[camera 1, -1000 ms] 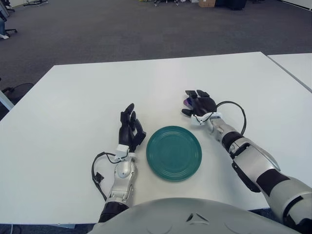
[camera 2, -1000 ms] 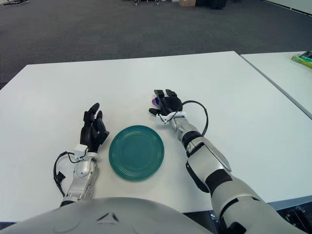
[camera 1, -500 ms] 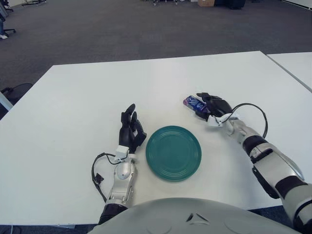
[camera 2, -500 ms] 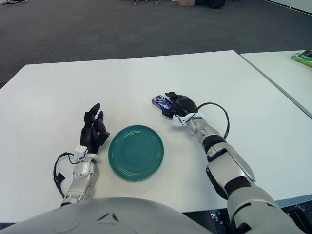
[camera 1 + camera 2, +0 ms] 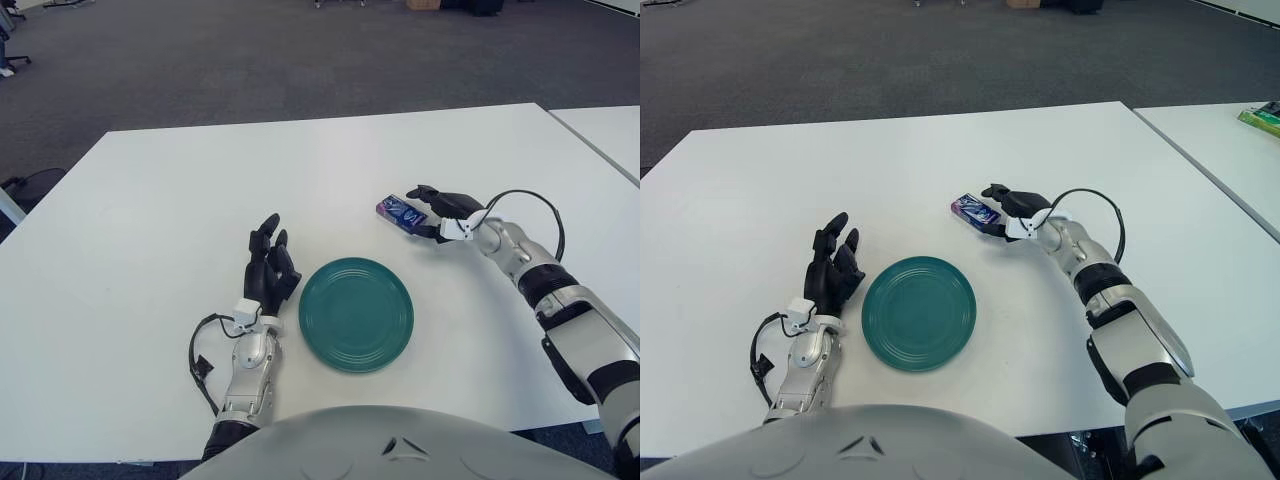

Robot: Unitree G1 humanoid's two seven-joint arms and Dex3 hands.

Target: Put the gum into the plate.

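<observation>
A small purple-blue gum pack (image 5: 400,211) lies flat on the white table (image 5: 180,200), up and to the right of the empty teal plate (image 5: 356,313). My right hand (image 5: 437,208) is at the pack's right end. Its fingers are spread, one above that end and the thumb below it, and I cannot tell whether they touch the pack. My left hand (image 5: 268,268) shows just left of the plate, fingers pointing away from me and relaxed, holding nothing.
A second white table (image 5: 612,138) stands to the right across a narrow gap, with a green object (image 5: 1262,118) on it. Black cable loops hang at both wrists (image 5: 530,205). Dark carpet lies beyond the table's far edge.
My right hand has drawn back to the right, off the gum, which it covered a second ago. The pack has stayed in place and now shows fully. The left hand has barely moved.
</observation>
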